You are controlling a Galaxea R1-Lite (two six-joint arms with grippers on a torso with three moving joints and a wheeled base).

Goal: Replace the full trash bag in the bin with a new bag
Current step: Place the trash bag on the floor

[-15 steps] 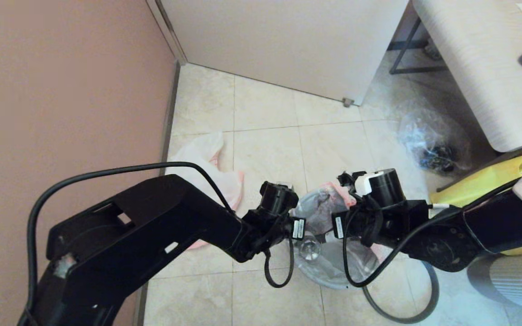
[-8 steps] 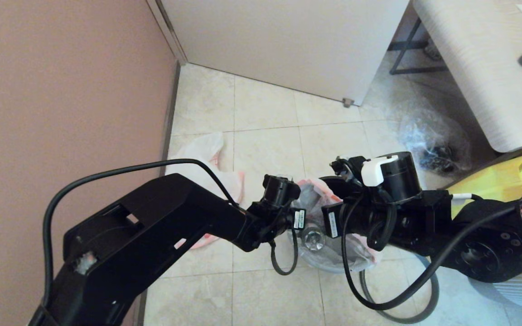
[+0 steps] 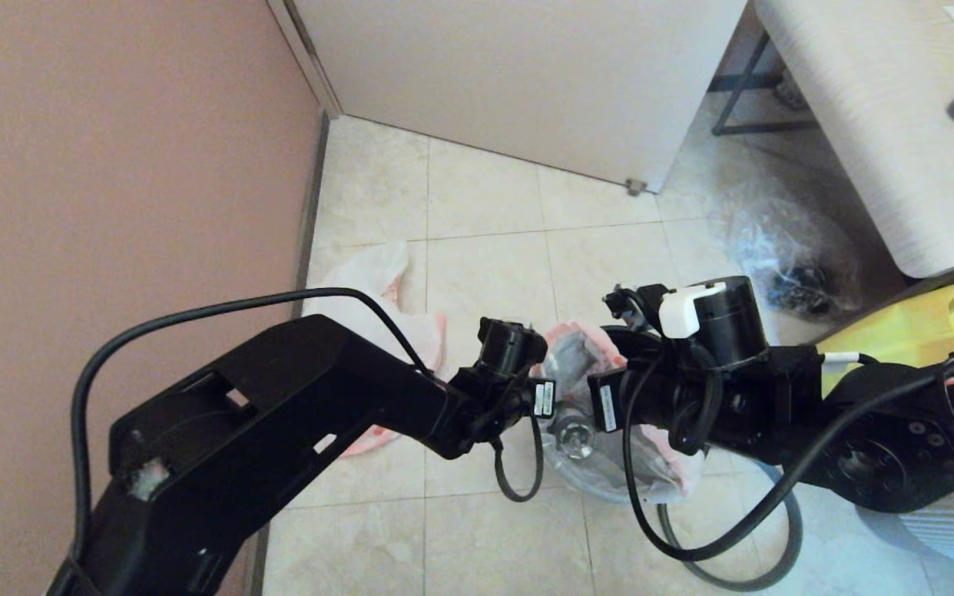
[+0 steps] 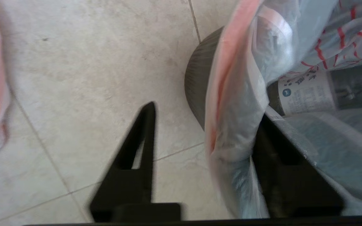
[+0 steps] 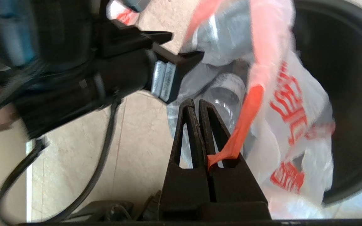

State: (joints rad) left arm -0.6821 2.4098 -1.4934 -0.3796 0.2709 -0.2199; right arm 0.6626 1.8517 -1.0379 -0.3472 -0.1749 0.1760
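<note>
The full trash bag (image 3: 578,414) hangs lumpy between my two wrists, with a clear bottle (image 5: 228,94) inside it. It sits in the mouth of the black bin (image 5: 344,94), whose wall (image 4: 196,84) shows beside it. My right gripper (image 5: 195,102) is shut, pinching the bag's red rim band (image 5: 245,116) low between its fingers. My left gripper (image 4: 206,113) is open; the bag's pink-edged rim (image 4: 231,103) droops against one finger while the other finger (image 4: 143,141) stands apart over the floor. The new bag (image 3: 378,298) lies limp and flat on the tiles by the wall.
A clear crinkly bag with dark contents (image 3: 783,257) lies on the floor at the right, near a big yellow bag (image 3: 932,327). A pale table (image 3: 874,124) fills the upper right corner. A brown wall (image 3: 113,165) runs along the left.
My left gripper has opened and let go of the bag's rim. The right arm moved up and away from me, drawing the bag's rim up with it.
</note>
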